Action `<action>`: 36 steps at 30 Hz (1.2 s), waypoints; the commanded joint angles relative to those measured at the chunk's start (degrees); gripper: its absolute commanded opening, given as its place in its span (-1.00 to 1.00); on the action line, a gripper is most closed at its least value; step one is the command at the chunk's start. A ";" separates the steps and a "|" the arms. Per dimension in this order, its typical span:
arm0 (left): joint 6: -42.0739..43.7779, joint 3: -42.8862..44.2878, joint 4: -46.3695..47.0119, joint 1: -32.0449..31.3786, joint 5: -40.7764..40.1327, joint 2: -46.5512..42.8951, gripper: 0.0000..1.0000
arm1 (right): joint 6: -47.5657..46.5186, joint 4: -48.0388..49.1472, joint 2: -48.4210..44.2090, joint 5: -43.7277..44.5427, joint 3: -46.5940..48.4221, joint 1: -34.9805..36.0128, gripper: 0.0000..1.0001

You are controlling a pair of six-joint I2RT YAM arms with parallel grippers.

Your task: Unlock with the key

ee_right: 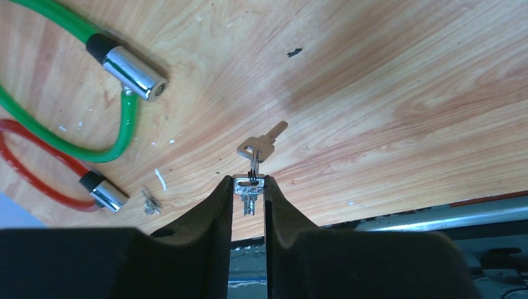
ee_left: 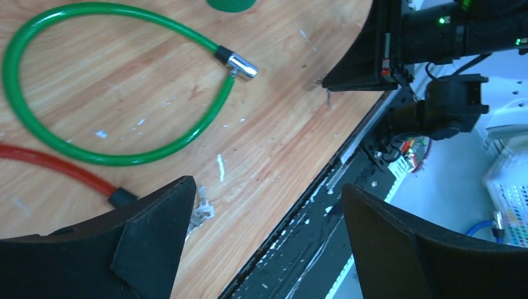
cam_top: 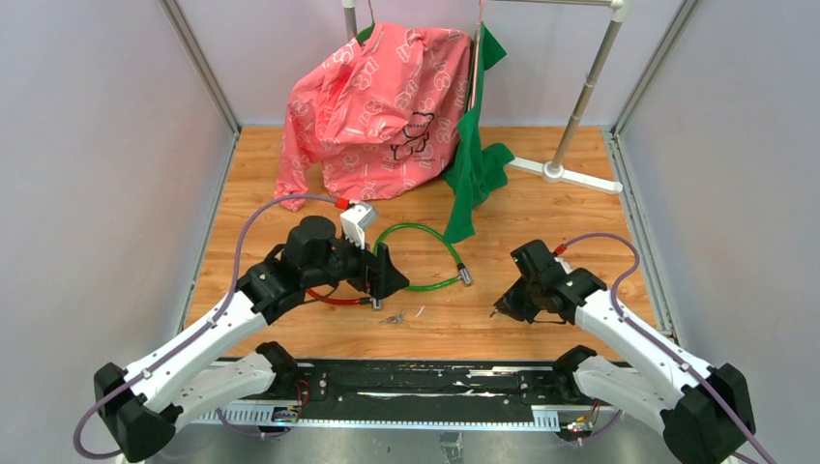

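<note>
My right gripper [ee_right: 249, 182] is shut on the head of a small silver key [ee_right: 250, 187], held just above the wooden table. A second key [ee_right: 262, 143] hangs from its ring. The green cable lock [cam_top: 425, 259] lies in a loop mid-table, its chrome lock head [ee_right: 134, 74] pointing towards the right gripper [cam_top: 502, 310]. A red cable lock [ee_right: 99, 192] lies beside it, partly under the left arm. My left gripper [ee_left: 268, 194] is open and empty, hovering over the middle of the table beside a loose bunch of keys [ee_left: 200, 210].
A pink patterned bag [cam_top: 382, 106] and a green cloth [cam_top: 476, 169] hang on a white rack [cam_top: 580, 97] at the back. The black strip [cam_top: 425, 382] runs along the table's near edge. Walls close in on both sides.
</note>
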 commanded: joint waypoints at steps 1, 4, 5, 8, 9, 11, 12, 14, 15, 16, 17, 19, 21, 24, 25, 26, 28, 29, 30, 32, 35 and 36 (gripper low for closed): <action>-2.25 -0.99 7.94 -5.20 -2.45 1.66 0.82 | 4.68 -2.91 -3.05 -1.10 -0.28 0.82 -1.00; -3.44 -1.28 11.39 -8.53 -3.53 3.22 0.79 | 6.89 -3.84 -5.18 -1.61 0.33 0.79 -1.00; -3.91 -1.45 13.03 -9.79 -3.73 3.98 0.79 | 7.90 -4.01 -6.03 -1.59 0.54 0.80 -1.00; -5.30 -1.72 16.54 -12.13 -4.43 5.88 0.77 | 10.34 -4.68 -8.18 -1.62 1.01 0.82 -1.00; -5.59 -1.77 17.52 -12.93 -4.54 6.57 0.77 | 10.99 -4.67 -8.84 -1.61 1.19 0.82 -1.00; -6.22 -1.75 19.58 -14.46 -4.98 7.94 0.76 | 12.57 -4.68 -10.22 -1.58 1.35 0.81 -1.00; -6.36 -1.76 20.54 -15.10 -5.13 8.59 0.75 | 13.27 -4.68 -10.90 -2.51 1.44 0.82 -1.00; -7.12 -1.47 21.30 -16.51 -6.22 9.90 0.73 | 14.86 -4.65 -11.93 -4.15 1.89 0.82 -1.00; -7.36 -1.29 22.91 -17.09 -6.67 10.52 0.71 | 15.53 -4.46 -12.57 -4.51 2.20 0.77 -1.00; -7.69 -1.13 23.72 -17.58 -7.08 11.21 0.70 | 16.26 -4.35 -13.01 -4.72 2.63 0.81 -1.00; -8.09 -0.94 24.65 -18.06 -7.59 11.79 0.68 | 17.14 -4.27 -13.40 -4.92 3.06 0.81 -1.00; -9.06 -0.64 26.22 -18.56 -8.24 12.69 0.65 | 18.46 -3.95 -14.11 -5.27 3.86 0.77 -1.00; -9.81 -0.26 27.67 -19.11 -8.78 13.49 0.61 | 19.76 -3.38 -14.66 -5.76 4.53 0.80 -1.00; -10.26 0.77 28.51 -20.08 -10.48 14.61 0.55 | 22.03 -2.69 -15.15 -6.51 5.23 0.76 -1.00; -10.33 1.13 28.69 -20.35 -11.09 14.92 0.54 | 22.74 -2.43 -15.11 -6.62 5.51 0.81 -1.00; -10.45 1.33 28.98 -20.70 -11.74 15.30 0.52 | 23.54 -2.24 -15.09 -6.70 5.88 0.77 -1.00; -11.10 1.56 29.56 -21.03 -13.12 15.97 0.48 | 24.87 -2.04 -15.05 -6.72 6.75 0.74 -1.00; -11.83 1.50 30.12 -21.13 -13.95 16.28 0.46 | 25.58 -1.90 -14.89 -6.79 7.44 0.80 -1.00; -12.47 1.50 30.67 -21.26 -14.50 16.50 0.45 | 26.15 -1.57 -14.63 -6.89 7.97 0.75 -1.00; -13.67 1.57 31.73 -21.47 -15.91 17.05 0.44 | 27.54 -0.93 -13.99 -7.22 9.00 0.75 -1.00; -15.67 1.68 32.82 -21.95 -19.07 17.84 0.42 | 28.83 -0.42 -13.04 -7.77 10.12 0.82 -1.00; -16.15 1.72 33.44 -21.98 -19.66 18.17 0.42 | 29.46 0.19 -12.72 -8.34 10.19 0.76 -1.00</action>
